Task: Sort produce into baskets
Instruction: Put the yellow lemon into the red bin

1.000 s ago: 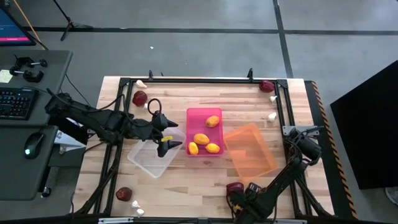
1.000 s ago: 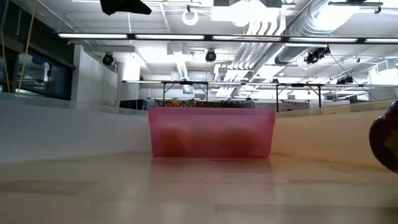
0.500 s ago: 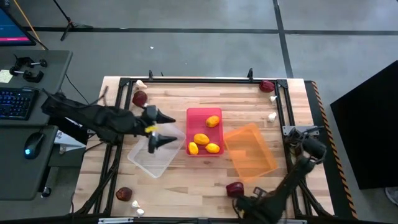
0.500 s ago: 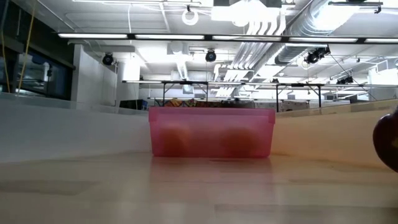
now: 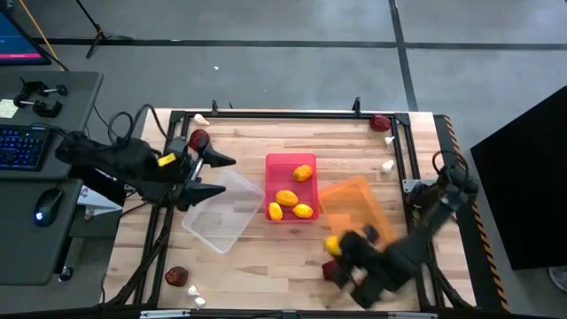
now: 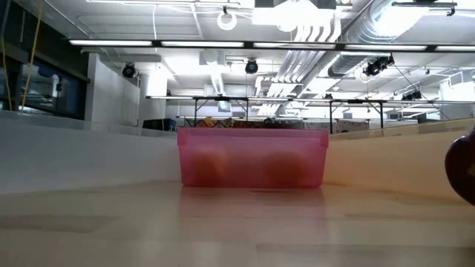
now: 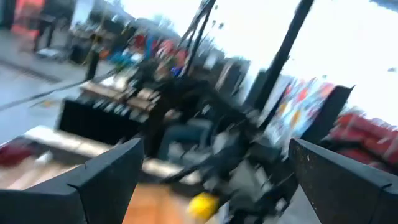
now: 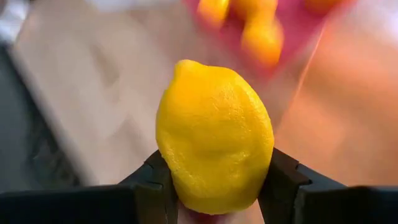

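Note:
My right gripper (image 5: 335, 246) is shut on a yellow lemon (image 8: 214, 137) by the orange bin's (image 5: 356, 213) near left corner. My left gripper (image 5: 209, 175) is open and empty over the clear bin's (image 5: 221, 211) far left edge. The red-pink bin (image 5: 276, 163) holds several lemons and also shows in the low view (image 6: 252, 157). Dark red round ones lie at the far left (image 5: 198, 140), far right (image 5: 381, 122), near left (image 5: 177, 276) and beside my right gripper (image 5: 331, 269). Whitish bulbs (image 5: 387, 165) lie near the table's edges. My right gripper pinches the lemon between its two fingers (image 8: 281, 182), which sit on its two opposite sides (image 8: 258, 177) at the end nearer the wrist. The lemon's pointed end (image 8: 185, 67) points away from the wrist. It looks lifted clear of the table.
A black frame (image 5: 283, 113) runs round the wooden table. A dark red round one (image 6: 462, 170) shows at the low view's right edge. A desk with a keyboard (image 5: 25, 146) stands to the table's left.
My right gripper has swung from the table's near edge toward the orange bin, and the lemon now shows in it. My left gripper has gone from over the clear bin toward the table's left and far side, and has turned.

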